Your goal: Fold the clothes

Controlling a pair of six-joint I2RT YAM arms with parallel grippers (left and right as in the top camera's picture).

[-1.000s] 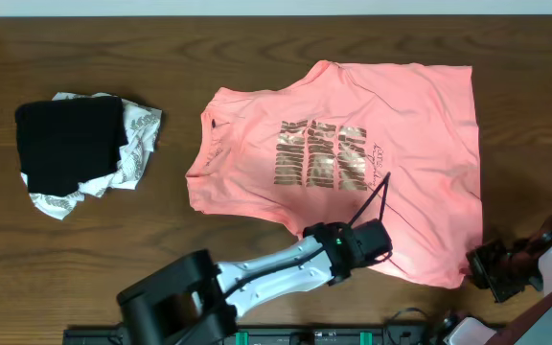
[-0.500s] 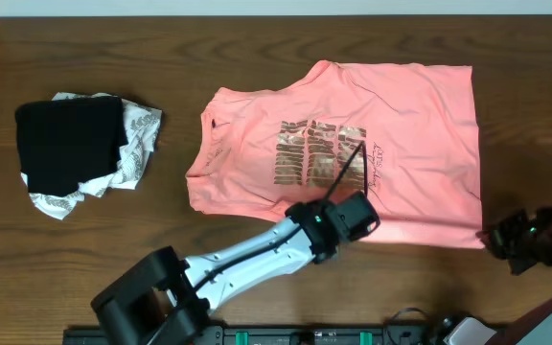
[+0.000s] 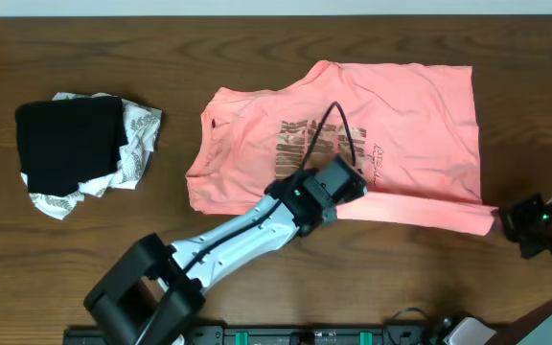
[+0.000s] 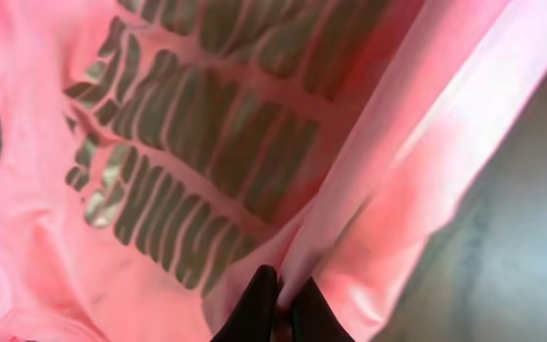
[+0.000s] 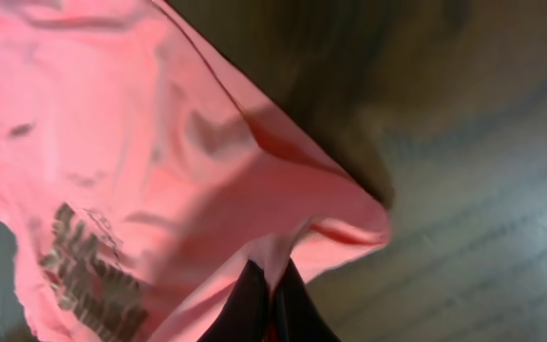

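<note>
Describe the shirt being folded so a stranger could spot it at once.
On the dark wooden table, look right of centre. There lies the T-shirt, spread flat with its near edge folded back. It alone is salmon pink with gold lettering; the black garment and white patterned cloth are not.
</note>
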